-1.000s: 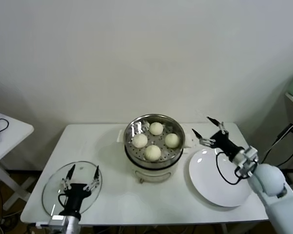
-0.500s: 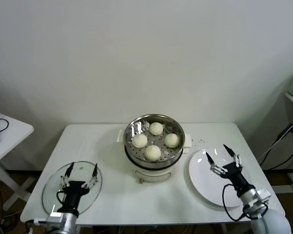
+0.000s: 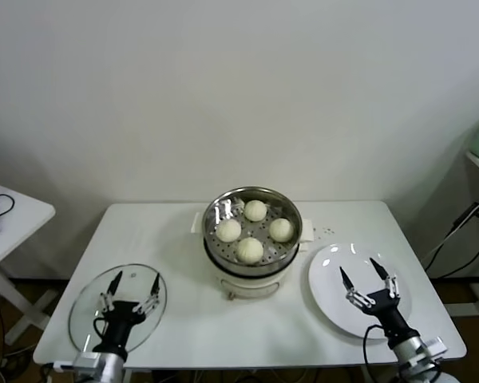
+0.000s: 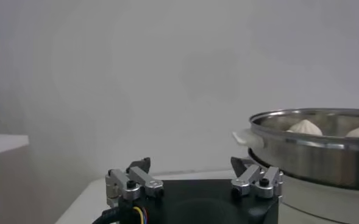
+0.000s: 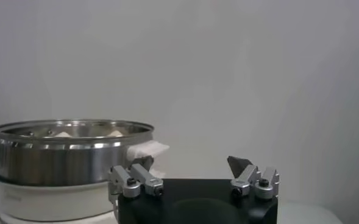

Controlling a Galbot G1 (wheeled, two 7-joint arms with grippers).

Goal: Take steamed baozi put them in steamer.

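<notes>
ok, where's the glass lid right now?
In the head view the glass lid lies flat on the table's near-left corner, left of the steamer, with the open left pincer over it.

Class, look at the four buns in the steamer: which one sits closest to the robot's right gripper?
The baozi on the steamer's right side, towards the white plate. The other three lie farther from the right gripper, which hovers open over that plate.

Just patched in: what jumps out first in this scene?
The steel steamer at the table's centre, with four baozi inside it. The white plate on its right lies bare, with the open right gripper over it. On the left, the open left gripper is over the glass lid lying flat on the table.
</notes>
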